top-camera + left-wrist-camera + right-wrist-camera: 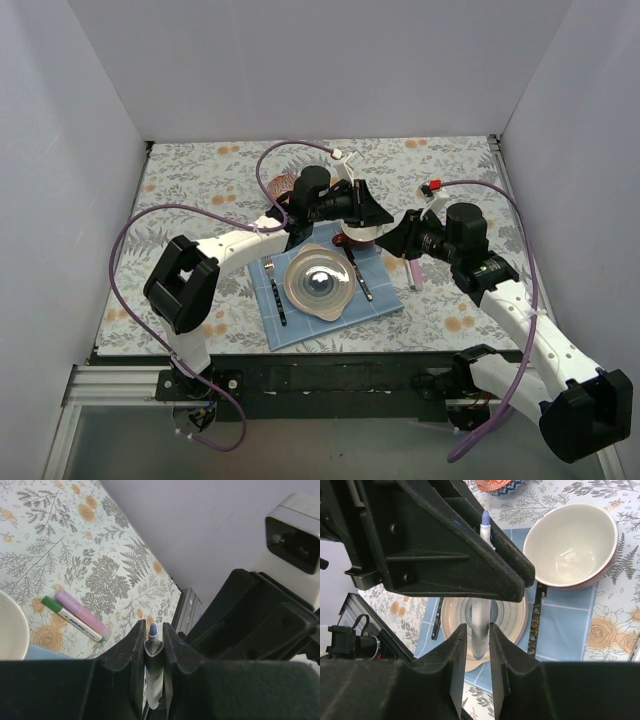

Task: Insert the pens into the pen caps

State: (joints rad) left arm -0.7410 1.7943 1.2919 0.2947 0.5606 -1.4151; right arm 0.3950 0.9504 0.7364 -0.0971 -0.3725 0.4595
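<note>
My left gripper (153, 627) is shut on a white pen with a purple tip (153, 650), tip up and bare. In the top view this gripper (372, 212) hangs over the cream bowl. In the right wrist view the pen's tip (485, 520) rises above the left fingers (445, 545) and its pale lower end (480, 625) hangs between my right gripper's narrow jaws (475, 630); I cannot tell if they touch it. A green-ended pen (72, 619) and a pink pen (82, 614) lie side by side on the cloth. No loose cap shows.
A blue mat (380, 300) holds a plate (320, 280), a dark-handled fork (536, 625) and a knife (436, 625). A cream bowl (570, 545) stands behind the plate. An orange patterned bowl (495, 485) sits farther back. The grippers face each other closely.
</note>
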